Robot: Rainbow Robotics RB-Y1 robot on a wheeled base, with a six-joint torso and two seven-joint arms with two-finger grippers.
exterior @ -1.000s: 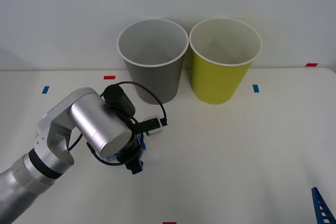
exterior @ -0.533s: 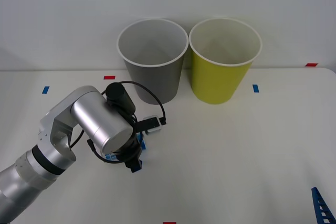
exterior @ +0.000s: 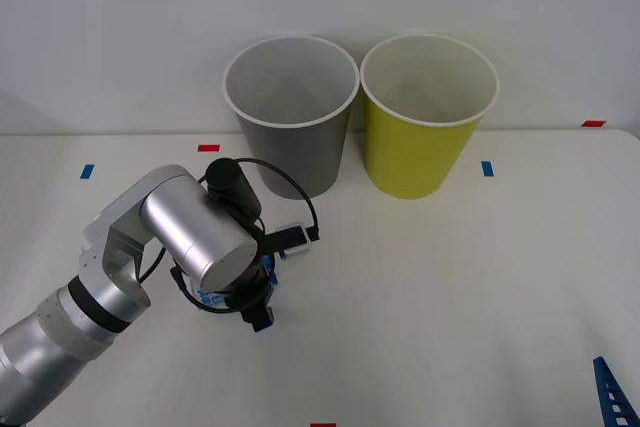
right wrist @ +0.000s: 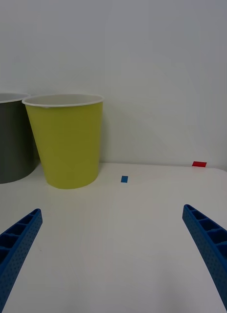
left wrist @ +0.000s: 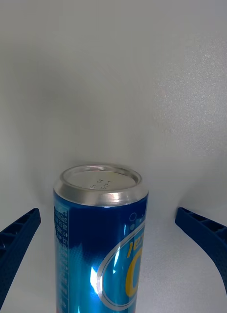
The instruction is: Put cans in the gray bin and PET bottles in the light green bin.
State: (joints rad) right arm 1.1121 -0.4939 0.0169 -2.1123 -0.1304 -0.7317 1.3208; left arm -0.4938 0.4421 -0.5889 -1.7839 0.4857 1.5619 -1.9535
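A blue can (left wrist: 101, 239) with a silver end and a silver-ringed logo lies on the white table between the two blue fingers (left wrist: 15, 242) of my left gripper (left wrist: 107, 217). That gripper is open, and its fingers stand clear of the can on both sides. In the front view the left gripper (exterior: 264, 295) points down at the table in front of the gray bin (exterior: 290, 112), and the arm hides most of the can. The light green bin (exterior: 428, 112) stands right of the gray one. My right gripper (right wrist: 111, 217) is open and empty at the table's near right.
Both bins stand side by side against the back wall, also seen as the light green bin (right wrist: 67, 142) and the gray bin (right wrist: 11, 139) from the right wrist. Small red and blue tape marks (exterior: 487, 168) dot the white table (exterior: 450, 277).
The left arm's wrist has shifted slightly toward the bins; its gripper stays low around the can. The right arm has not moved.
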